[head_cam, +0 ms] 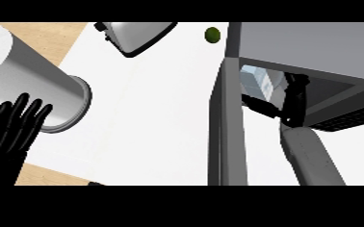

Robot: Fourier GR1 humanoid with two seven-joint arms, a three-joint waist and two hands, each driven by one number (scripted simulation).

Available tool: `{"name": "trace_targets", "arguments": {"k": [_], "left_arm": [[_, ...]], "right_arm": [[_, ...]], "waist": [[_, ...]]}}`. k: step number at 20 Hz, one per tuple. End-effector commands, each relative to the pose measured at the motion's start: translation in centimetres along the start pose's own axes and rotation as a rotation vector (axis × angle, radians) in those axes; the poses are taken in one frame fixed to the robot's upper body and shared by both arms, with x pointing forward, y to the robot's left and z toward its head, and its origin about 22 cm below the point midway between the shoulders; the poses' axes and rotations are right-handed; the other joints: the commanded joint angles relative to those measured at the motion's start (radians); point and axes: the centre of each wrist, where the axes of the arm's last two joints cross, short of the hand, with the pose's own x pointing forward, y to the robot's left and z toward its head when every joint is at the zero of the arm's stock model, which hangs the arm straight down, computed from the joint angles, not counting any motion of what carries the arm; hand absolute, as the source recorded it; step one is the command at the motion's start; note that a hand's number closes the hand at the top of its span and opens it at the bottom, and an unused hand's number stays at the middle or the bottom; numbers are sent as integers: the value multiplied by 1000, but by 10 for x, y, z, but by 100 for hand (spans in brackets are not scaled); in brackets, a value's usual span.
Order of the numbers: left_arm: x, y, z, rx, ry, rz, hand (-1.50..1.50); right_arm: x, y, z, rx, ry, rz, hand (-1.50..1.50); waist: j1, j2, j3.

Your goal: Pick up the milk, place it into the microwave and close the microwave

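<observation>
The milk point(256, 81), a pale blue and white carton, stands inside the grey microwave point(298, 43) at the right. The microwave door point(226, 125) is swung wide open and seen edge-on, running down toward the view's lower edge. My right hand point(293, 103) reaches into the cavity just in front of the carton. Its thumb stretches straight along the carton's near side, and the fingers point up at the carton's right. My left hand point(18, 125) rests open at the left edge, fingers up.
A large grey cylinder point(43, 89) stands upright at the left, next to my left hand. A silver toaster point(135, 36) stands at the back. A small green fruit point(212, 34) lies near the microwave's front left corner.
</observation>
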Motion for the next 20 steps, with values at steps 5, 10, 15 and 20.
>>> {"name": "trace_targets", "arguments": {"k": [5, 10, 15, 20], "left_arm": [[-3, -8, -8, -4, 4, -7, -150], [-8, -15, -8, -10, 12, 2, -150], [-8, -19, -11, -5, -3, 6, -150], [-8, -28, -14, 10, 16, 9, -150]], "right_arm": [[-14, 15, -34, 37, 285, -10, -150], [-18, 12, -40, 50, 299, -5, -150], [-18, 18, -47, 111, 306, -52, -150], [-19, 24, -38, 107, 329, -95, -150]], "waist": [[-7, 28, 1], [-19, 24, 2], [-32, 19, 2], [-62, 12, 4]]}}
